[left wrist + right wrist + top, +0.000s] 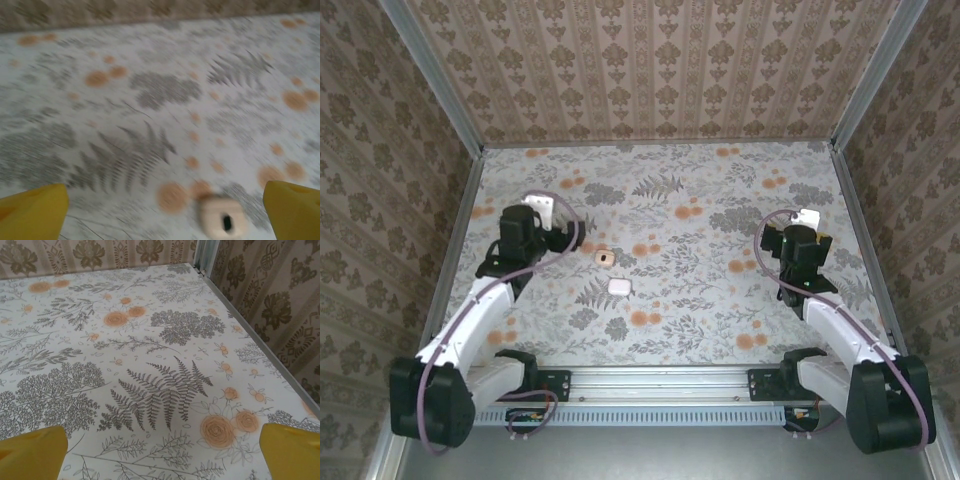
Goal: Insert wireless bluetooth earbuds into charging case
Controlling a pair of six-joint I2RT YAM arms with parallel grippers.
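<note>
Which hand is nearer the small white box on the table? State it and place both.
Left. The left hand sits just left of the white box and a little farther back; the right hand is well off to its right.

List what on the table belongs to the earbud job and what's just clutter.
Job:
- white rounded-square box, likely the charging case

Lying about:
- tan rounded-square piece, just beyond the box and slightly left; it has a dark slot in its middle
</note>
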